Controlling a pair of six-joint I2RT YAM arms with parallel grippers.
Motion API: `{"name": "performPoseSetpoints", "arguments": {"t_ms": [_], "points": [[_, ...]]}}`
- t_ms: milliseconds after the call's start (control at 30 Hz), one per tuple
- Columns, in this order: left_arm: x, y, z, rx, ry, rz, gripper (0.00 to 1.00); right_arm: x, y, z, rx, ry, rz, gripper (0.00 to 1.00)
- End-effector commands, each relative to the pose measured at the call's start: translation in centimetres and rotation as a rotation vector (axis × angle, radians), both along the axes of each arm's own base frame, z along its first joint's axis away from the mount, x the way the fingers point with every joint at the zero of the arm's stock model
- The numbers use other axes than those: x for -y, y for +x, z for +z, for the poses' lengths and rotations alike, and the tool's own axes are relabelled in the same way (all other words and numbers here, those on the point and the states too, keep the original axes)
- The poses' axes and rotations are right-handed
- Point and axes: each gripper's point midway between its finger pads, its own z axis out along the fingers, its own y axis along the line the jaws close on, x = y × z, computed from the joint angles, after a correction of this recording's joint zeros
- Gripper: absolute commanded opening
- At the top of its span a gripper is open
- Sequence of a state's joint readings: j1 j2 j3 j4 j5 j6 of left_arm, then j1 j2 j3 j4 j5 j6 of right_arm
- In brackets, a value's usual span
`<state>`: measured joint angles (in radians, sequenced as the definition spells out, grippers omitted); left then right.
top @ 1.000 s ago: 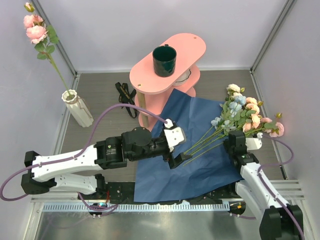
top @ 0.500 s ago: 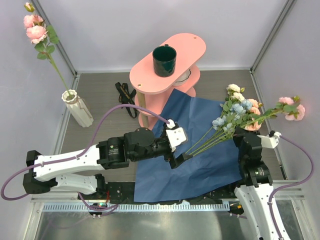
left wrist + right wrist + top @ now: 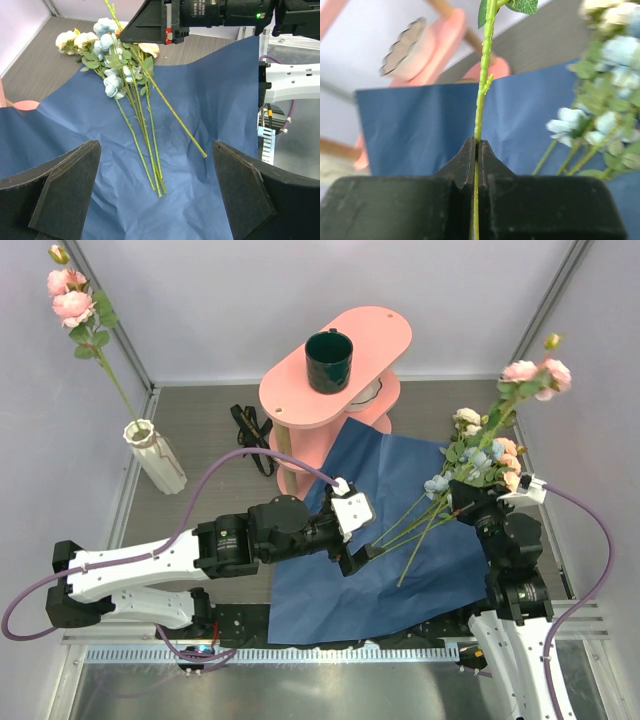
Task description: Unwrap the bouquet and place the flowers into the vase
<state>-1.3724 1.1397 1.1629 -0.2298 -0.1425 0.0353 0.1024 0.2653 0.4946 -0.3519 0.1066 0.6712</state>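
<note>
The bouquet is undone. Its blue wrapping paper (image 3: 400, 560) lies flat, with several flowers (image 3: 478, 462) on its right part and their stems (image 3: 145, 145) pointing at my left gripper. My right gripper (image 3: 464, 498) is shut on one green stem (image 3: 482, 90), and the pink blooms (image 3: 535, 370) are lifted high at the right wall. That stem's lower end (image 3: 190, 140) hangs over the paper. My left gripper (image 3: 358, 558) hovers open over the paper by the stem ends, holding nothing. The cream ribbed vase (image 3: 155, 455) at the left holds one pink flower (image 3: 70, 295).
A pink two-tier stand (image 3: 340, 360) at the back centre carries a dark green mug (image 3: 329, 360) and overlaps the paper's far edge. A black ribbon (image 3: 250, 430) lies on the table left of the stand. Enclosure walls stand close on both sides.
My right gripper has lifted and tilted the pink flower upright, swinging its blooms up and back toward the wall. My left gripper has barely moved, and its jaws have spread slightly wider.
</note>
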Motion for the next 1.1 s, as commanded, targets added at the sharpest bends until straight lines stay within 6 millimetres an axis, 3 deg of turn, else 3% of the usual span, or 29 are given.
{"name": "performPoseSetpoints", "arguments": {"t_ms": [0, 33, 167, 367, 467, 500, 567, 600, 667, 733, 867, 1067], "points": [[0.0, 0.3, 1.0, 0.011, -0.030, 0.021, 0.98, -5.4, -2.0, 6.7, 0.269, -0.096, 0.344, 0.01], [0.0, 0.3, 1.2, 0.007, -0.035, 0.020, 0.99, -6.6, -2.7, 7.4, 0.310, -0.103, 0.425, 0.01], [0.2, -0.3, 1.3, -0.018, -0.044, -0.002, 0.99, -8.3, -4.2, 8.6, 0.383, -0.106, 0.536, 0.01], [1.0, -1.5, 2.2, -0.088, -0.091, -0.057, 1.00, -9.2, -6.1, 10.8, 0.503, -0.093, 0.597, 0.01], [2.1, -1.8, 3.2, -0.169, -0.110, -0.063, 1.00, -9.6, -6.8, 12.1, 0.549, -0.091, 0.628, 0.01], [2.3, -1.9, 5.0, -0.178, -0.145, -0.071, 1.00, -9.9, -7.2, 12.4, 0.566, -0.097, 0.656, 0.01], [3.2, -2.2, 5.7, -0.228, -0.156, -0.080, 0.97, -10.1, -7.6, 13.3, 0.609, -0.110, 0.669, 0.01], [3.3, -2.3, 7.3, -0.234, -0.190, -0.083, 0.96, -10.2, -8.1, 14.0, 0.639, -0.121, 0.680, 0.01], [4.1, -2.2, 8.3, -0.279, -0.222, -0.075, 0.92, -10.4, -8.2, 14.5, 0.654, -0.135, 0.695, 0.01], [4.5, -2.0, 10.5, -0.302, -0.275, -0.075, 0.89, -10.8, -8.8, 15.5, 0.686, -0.160, 0.724, 0.01], [5.5, -0.5, 12.8, -0.378, -0.338, -0.033, 0.90, -11.4, -9.2, 16.5, 0.708, -0.175, 0.774, 0.01], [5.6, 1.6, 13.1, -0.469, -0.358, -0.020, 0.97, -12.0, -10.6, 17.5, 0.743, -0.147, 0.837, 0.01]]}}
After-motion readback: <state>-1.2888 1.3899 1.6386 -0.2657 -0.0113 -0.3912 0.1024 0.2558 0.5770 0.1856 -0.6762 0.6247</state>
